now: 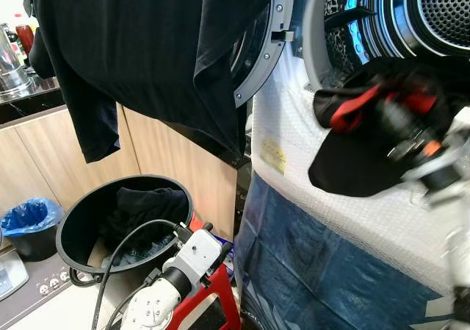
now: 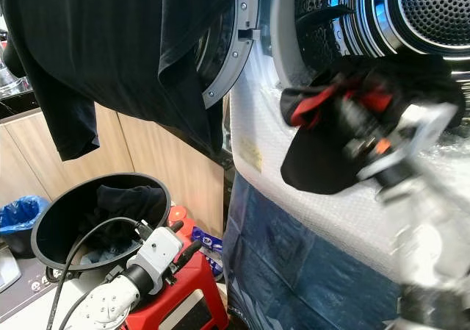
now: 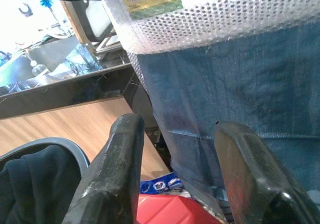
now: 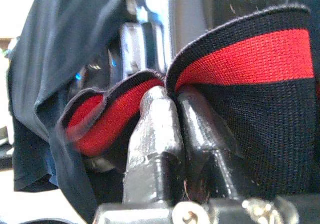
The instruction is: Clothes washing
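Wooden cabinets back a black laundry basket still holding dark clothes. Up at the washing machine's open drum, the right gripper has its fingers clamped together on a black garment with red trim. Soft, light and limp, it is best pinched at a bunched fold. The left gripper hangs low, fingers apart.

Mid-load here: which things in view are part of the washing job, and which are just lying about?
Job:
right gripper, jaws shut on the black-and-red garment
washing machine drum
open washer door
black shirt hanging over the door
black laundry basket holding dark clothes

Lying about:
blue-lined bin
red stool
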You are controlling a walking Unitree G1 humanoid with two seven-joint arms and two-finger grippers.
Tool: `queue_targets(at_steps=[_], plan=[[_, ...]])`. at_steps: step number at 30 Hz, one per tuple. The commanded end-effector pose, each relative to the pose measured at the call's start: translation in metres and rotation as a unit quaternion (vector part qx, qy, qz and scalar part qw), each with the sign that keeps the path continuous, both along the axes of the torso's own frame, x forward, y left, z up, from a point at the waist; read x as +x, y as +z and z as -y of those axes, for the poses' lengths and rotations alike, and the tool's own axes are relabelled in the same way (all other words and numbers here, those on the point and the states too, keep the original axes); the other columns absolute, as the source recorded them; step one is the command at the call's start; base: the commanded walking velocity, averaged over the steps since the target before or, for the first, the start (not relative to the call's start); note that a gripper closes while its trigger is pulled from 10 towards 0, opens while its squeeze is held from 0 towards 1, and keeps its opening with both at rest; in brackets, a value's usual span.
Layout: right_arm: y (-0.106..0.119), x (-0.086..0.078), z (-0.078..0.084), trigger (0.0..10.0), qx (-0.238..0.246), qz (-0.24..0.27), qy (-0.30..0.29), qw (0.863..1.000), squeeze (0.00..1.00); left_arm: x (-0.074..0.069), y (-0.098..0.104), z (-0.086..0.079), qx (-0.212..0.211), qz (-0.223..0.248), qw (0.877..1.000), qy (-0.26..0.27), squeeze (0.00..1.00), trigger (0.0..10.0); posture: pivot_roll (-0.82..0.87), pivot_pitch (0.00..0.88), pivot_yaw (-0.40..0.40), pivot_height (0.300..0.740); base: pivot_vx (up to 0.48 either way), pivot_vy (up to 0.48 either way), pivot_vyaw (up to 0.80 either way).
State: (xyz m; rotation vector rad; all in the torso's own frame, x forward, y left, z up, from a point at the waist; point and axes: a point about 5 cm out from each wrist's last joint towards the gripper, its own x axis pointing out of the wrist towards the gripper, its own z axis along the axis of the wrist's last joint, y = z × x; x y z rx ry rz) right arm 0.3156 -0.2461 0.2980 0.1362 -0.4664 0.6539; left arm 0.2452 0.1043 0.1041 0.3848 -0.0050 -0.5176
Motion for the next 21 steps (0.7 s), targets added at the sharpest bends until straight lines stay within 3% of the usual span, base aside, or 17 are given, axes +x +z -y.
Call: queue_targets(at_steps=[1, 5, 7, 9, 10, 12, 14, 15, 18, 20, 21], plan=[[0.009, 0.001, 0.002, 10.0, -0.033, 0.001, 0.028, 0.999, 0.00, -0.003, 0.001, 0.002, -0.008, 0.001, 1.000, -0.001, 0.00, 10.0, 0.03, 0.000, -0.045, 0.740, 0.000, 0.000, 0.00], [0.017, 0.004, 0.003, 10.0, -0.061, 0.003, 0.019, 0.998, 0.00, -0.005, 0.001, 0.003, -0.011, -0.001, 1.000, 0.002, 0.00, 10.0, 0.04, 0.000, -0.050, 0.740, 0.000, 0.000, 0.00], [0.032, 0.011, 0.000, 10.0, -0.061, 0.004, 0.005, 0.998, 0.00, -0.007, 0.000, 0.002, -0.012, -0.003, 1.000, 0.006, 0.00, 10.0, 0.04, 0.000, -0.056, 0.740, 0.000, 0.000, 0.00], [0.042, 0.020, -0.005, 10.0, -0.084, -0.020, -0.017, 0.996, 0.00, -0.009, -0.001, 0.002, -0.012, -0.004, 1.000, 0.009, 0.00, 10.0, 0.05, 0.000, -0.060, 0.740, 0.000, 0.000, 0.00], [0.047, 0.032, -0.006, 10.0, -0.108, -0.051, -0.066, 0.991, 0.00, -0.011, -0.001, 0.002, -0.015, -0.007, 1.000, 0.013, 0.00, 10.0, 0.05, 0.000, -0.067, 0.740, 0.000, 0.000, 0.00], [0.052, 0.040, -0.007, 10.0, -0.107, -0.076, -0.089, 0.987, 0.00, -0.012, -0.002, 0.002, -0.016, -0.008, 1.000, 0.015, 0.00, 10.0, 0.05, 0.000, -0.073, 0.740, 0.000, 0.000, 0.00], [0.062, 0.057, -0.002, 10.0, -0.101, -0.128, -0.153, 0.975, 0.00, -0.015, -0.002, 0.004, -0.018, -0.011, 1.000, 0.018, 0.00, 10.0, 0.05, 0.000, -0.084, 0.740, 0.000, 0.000, 0.00], [0.067, 0.066, 0.006, 10.0, -0.105, -0.151, -0.219, 0.958, 0.00, -0.017, -0.003, 0.005, -0.021, -0.013, 0.999, 0.020, 0.00, 10.0, 0.05, 0.004, -0.094, 0.740, 0.000, 0.000, 0.00], [0.074, 0.071, 0.015, 10.0, -0.095, -0.169, -0.287, 0.938, 0.00, -0.019, -0.004, 0.007, -0.025, -0.015, 0.999, 0.024, 0.00, 10.0, 0.06, 0.008, -0.104, 0.740, 0.000, 0.000, 0.00], [0.085, 0.073, 0.028, 10.0, -0.046, -0.180, -0.367, 0.912, 0.00, -0.021, -0.005, 0.008, -0.030, -0.019, 0.999, 0.031, 0.00, 10.0, 0.06, 0.011, -0.112, 0.740, 0.000, 0.000, 0.00], [0.090, 0.072, 0.030, 10.0, -0.045, -0.169, -0.391, 0.904, 0.00, -0.022, -0.006, 0.008, -0.033, -0.021, 0.999, 0.032, 0.00, 10.0, 0.06, 0.011, -0.118, 0.740, 0.000, 0.000, 0.00]])
